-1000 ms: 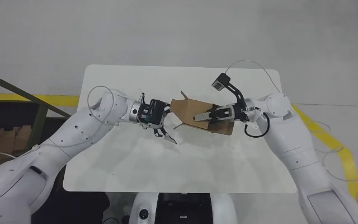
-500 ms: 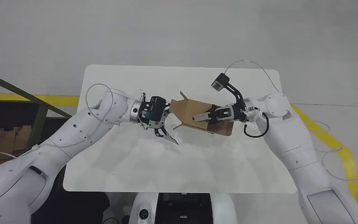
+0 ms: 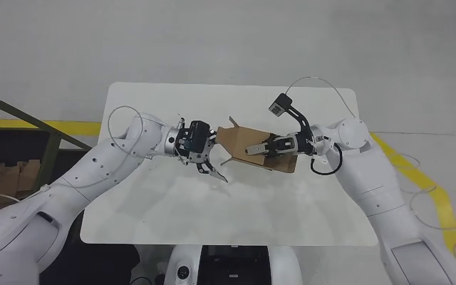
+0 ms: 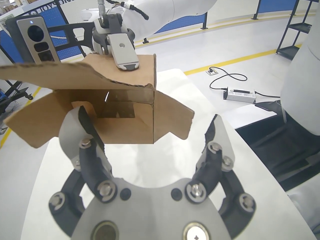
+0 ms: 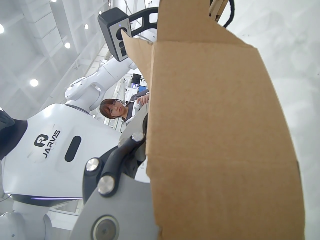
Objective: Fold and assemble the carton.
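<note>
My left gripper (image 4: 145, 118): jaws spread wide, lower centre of left wrist view. One fingertip (image 4: 72, 123) overlaps open end of carton (image 4: 125, 128); cannot tell if touching. My right gripper (image 3: 249, 150): jaws pinching carton's top panel, one finger flat on outer face. Carton at centre of top view, between both grippers, open end facing left gripper, flaps splayed, over white table (image 3: 214, 206).

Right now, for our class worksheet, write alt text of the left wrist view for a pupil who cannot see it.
The left gripper, jaws wide open, faces the open end of a brown carton held on its side above a white table, flaps splayed outward. The right gripper holds the carton's top panel from the far side.
</note>
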Controlling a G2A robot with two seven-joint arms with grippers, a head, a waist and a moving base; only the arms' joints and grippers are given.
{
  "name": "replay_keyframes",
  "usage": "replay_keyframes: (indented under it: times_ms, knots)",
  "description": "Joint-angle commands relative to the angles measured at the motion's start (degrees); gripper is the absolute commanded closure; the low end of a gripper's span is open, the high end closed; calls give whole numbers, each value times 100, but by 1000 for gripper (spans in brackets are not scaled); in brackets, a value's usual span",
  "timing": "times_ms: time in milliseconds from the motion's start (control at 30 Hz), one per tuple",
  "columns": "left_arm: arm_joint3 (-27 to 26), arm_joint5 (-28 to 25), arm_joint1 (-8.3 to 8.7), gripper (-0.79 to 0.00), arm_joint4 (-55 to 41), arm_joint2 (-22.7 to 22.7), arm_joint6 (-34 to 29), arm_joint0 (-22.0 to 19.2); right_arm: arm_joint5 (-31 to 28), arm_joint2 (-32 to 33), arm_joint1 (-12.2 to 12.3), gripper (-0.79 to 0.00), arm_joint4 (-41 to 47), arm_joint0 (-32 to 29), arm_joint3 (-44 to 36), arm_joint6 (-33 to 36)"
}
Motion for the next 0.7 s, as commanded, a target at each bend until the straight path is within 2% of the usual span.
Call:
replay_keyframes:
  times_ms: [0,67,100,133,267,667]
  knots:
    - [12,-8,0,-576,-25,-1,-8,-2,-3,-10,-2,0,-1,7,3,5]
    - [20,-16,-2,-483,-57,-3,-15,-4,-7,-17,-3,0,3,14,13,9]
    - [23,-19,-3,-391,-66,-3,-19,-6,-5,-21,-4,0,12,15,18,11]
    - [28,-25,-4,-366,-69,-2,-24,-7,-4,-23,-5,0,18,18,21,14]
    - [49,-49,-11,-342,-94,8,-49,-11,-21,-27,-4,0,11,22,32,15]
    - [110,-92,3,-354,-225,12,-92,-13,-29,-38,0,0,61,19,42,90]
